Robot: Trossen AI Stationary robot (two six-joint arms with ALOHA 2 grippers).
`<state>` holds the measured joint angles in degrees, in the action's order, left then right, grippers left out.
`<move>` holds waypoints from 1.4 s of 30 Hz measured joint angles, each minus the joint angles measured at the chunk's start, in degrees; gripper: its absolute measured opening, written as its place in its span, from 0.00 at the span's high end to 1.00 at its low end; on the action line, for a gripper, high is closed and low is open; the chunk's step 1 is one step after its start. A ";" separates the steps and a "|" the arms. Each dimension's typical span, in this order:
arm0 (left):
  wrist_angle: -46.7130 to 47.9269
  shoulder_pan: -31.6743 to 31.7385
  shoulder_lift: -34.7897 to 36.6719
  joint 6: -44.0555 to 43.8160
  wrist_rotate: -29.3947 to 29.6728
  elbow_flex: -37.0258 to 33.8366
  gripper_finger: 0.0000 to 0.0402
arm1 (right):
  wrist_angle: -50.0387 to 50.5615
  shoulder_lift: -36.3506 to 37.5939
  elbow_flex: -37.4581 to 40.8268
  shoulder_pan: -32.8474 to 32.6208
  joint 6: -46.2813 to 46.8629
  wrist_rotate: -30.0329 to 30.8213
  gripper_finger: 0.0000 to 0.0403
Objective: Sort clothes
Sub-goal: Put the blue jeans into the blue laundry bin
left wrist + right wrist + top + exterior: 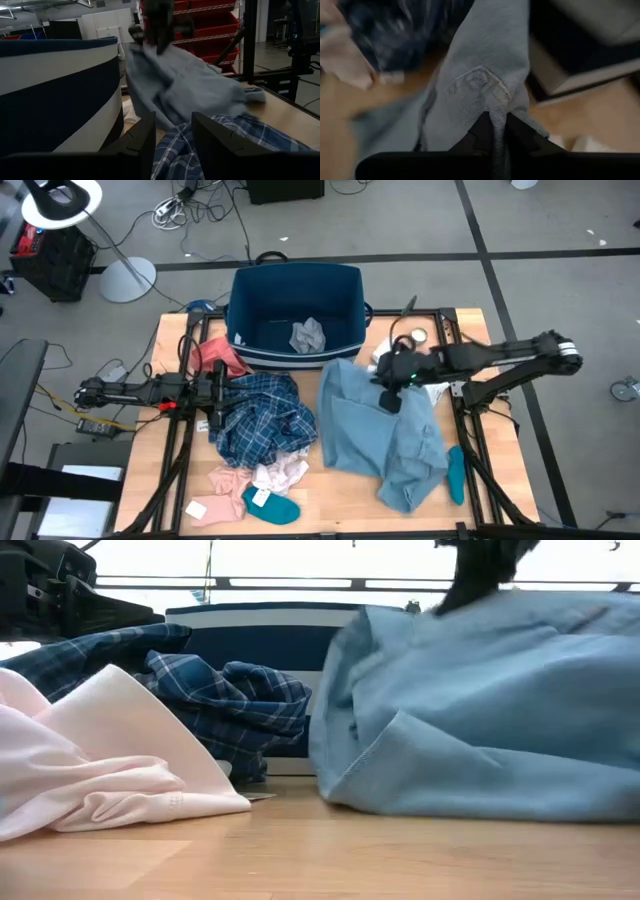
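Observation:
My right gripper (390, 396) is shut on the light blue denim shirt (385, 430), which is raised at its far part and spreads over the table's right half. The left wrist view shows that gripper (157, 37) with the shirt (185, 85) hanging below it. My left gripper (172, 137) is open, level, just above the blue plaid shirt (262, 418), which lies heaped on the table. A coral-red piece (220, 356) lies by the bin. Pale pink (225, 480) and white pieces (280, 473) and teal socks (272, 506) (456, 474) lie near the front. My right gripper pinches a bunched fold of the denim shirt (497, 112) between its two fingers, coming from above and pointing down. The fold is lifted; the rest hangs slack below the fingers, and the shirt's lower part (470, 770) lies on the table.
The dark blue bin with white stripes (240, 305) stands at the table's far middle with a grey piece (308, 335) inside. A small round metal tin (418, 336) sits to its right. Bare wood shows along the table's front edge (320, 860).

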<state>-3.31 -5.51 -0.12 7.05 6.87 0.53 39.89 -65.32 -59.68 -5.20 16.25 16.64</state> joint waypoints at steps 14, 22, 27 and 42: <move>0.00 0.00 0.00 0.00 0.00 -0.01 0.67 | 2.22 0.74 -16.82 0.42 -5.53 3.24 0.94; 0.00 0.00 0.00 0.01 0.00 0.01 0.67 | 0.97 -0.25 -25.71 0.55 -9.51 6.44 0.94; -0.02 0.00 0.02 0.02 0.00 0.00 0.67 | -0.40 -2.48 -33.78 1.30 -13.05 6.61 0.94; 0.00 0.01 0.02 0.00 0.00 -0.01 0.67 | -3.41 -18.35 -63.41 5.40 -26.81 6.47 0.94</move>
<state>-3.31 -5.50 -0.10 7.05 6.87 0.52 36.48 -83.66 -123.09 0.21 -10.56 23.11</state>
